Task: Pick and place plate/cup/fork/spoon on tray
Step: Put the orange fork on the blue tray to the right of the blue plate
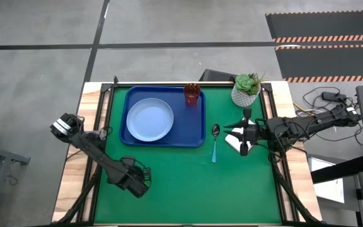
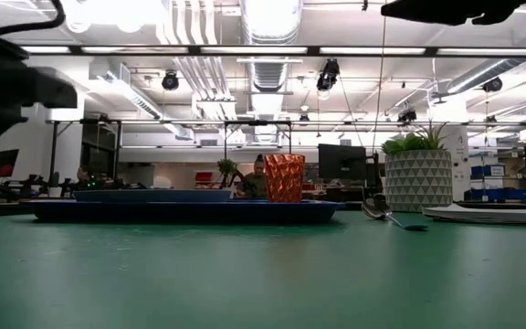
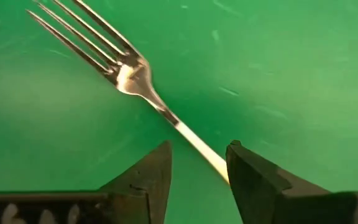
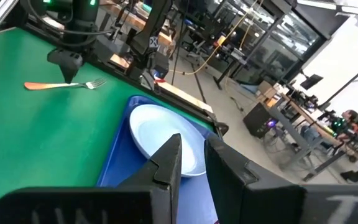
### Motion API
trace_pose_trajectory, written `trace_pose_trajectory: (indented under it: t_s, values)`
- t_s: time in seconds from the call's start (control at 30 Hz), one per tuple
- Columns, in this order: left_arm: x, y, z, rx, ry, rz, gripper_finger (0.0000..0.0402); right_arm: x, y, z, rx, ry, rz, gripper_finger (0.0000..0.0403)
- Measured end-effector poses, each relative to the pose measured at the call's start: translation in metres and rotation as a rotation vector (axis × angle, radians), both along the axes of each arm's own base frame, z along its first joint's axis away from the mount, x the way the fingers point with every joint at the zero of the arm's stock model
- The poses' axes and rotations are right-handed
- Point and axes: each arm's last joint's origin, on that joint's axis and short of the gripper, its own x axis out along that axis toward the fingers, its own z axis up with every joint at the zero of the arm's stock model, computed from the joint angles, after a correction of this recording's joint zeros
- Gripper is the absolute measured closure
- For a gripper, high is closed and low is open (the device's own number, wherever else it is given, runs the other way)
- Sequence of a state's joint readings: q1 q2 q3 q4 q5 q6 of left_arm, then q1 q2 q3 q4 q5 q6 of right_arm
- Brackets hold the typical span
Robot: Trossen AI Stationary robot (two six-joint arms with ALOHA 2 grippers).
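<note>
The fork [image 3: 135,78] lies flat on the green mat, tines away from my left gripper [image 3: 199,171]. That gripper is open and points down over the near left of the table [image 1: 134,180], its fingers over the fork's handle. The right wrist view shows the fork's orange handle [image 4: 42,85]. The pale-blue plate [image 1: 150,120] and the red-brown cup [image 1: 192,94] stand on the dark-blue tray [image 1: 194,129]. The spoon [image 1: 215,142] lies on the mat to the right of the tray. My right gripper [image 1: 235,133] hovers nearly closed and empty, right of the spoon. My left gripper comes from above, pointing down, with its fingers [image 3: 154,174] over the fork's handle. I cannot tell whether they touch it. The fork lies flat on the mat.
A white pot with a green plant [image 1: 246,91] stands at the far right. A small white book [image 1: 243,146] lies under my right gripper. The mat's near middle and near right are bare green [image 1: 219,195].
</note>
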State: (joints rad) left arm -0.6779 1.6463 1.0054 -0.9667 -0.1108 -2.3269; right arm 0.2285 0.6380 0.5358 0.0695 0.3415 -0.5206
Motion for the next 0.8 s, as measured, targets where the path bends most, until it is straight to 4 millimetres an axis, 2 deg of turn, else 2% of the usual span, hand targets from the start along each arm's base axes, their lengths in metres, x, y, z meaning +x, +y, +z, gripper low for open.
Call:
trace_pose_trajectory:
  t_s: [0.37,0.8]
  values:
    - [-0.011,0.013,-0.017,0.049,0.076,0.011,0.0263,0.001,0.0,0.001,-0.026,-0.007,0.004,0.0344]
    - [-0.009,0.012,-0.026,0.056,0.105,0.016,0.0263,0.001,0.0,-0.003,0.004,0.026,-0.002,0.0344]
